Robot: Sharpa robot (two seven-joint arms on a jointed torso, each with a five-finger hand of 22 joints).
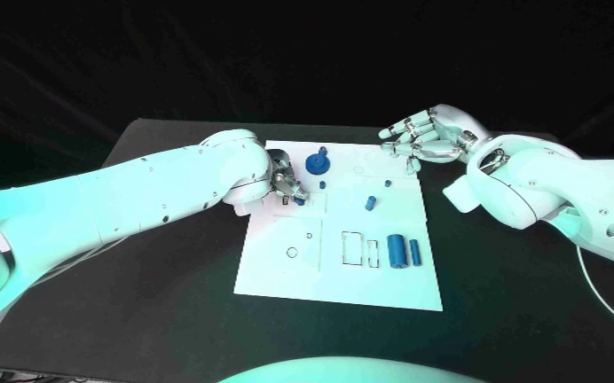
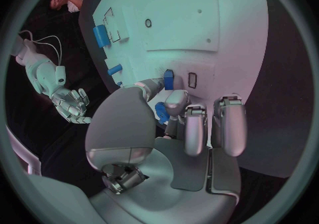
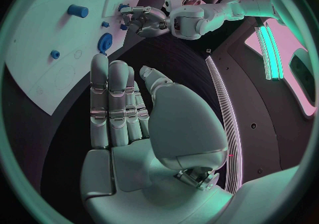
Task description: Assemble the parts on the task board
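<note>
- The task board (image 1: 339, 259) has its bare front edge closest to the viewer; it lies flat in the middle of the black table (image 1: 153, 312).
- At the board's left edge, towards the back, the left hand (image 1: 284, 190) is curled down with a small blue part (image 2: 161, 112) pinched at its fingertips.
- Just ahead of those fingertips a second small blue piece (image 2: 169, 80) stands in the board beside an empty outlined slot (image 2: 192, 80).
- The step looks like seating the pinched part. It would go best lowered straight and square to its slot, pressed down only once aligned, so the neighbouring piece isn't nudged.
- The right hand (image 1: 429, 139) hovers off the board's back right corner, fingers straight and close together, holding nothing.
- By my count: one blue gear (image 1: 318, 165) at the board's back edge, two blue cylinders (image 1: 405, 251) near its right edge, three small pieces around the middle, plus the two pieces at the left hand.
</note>
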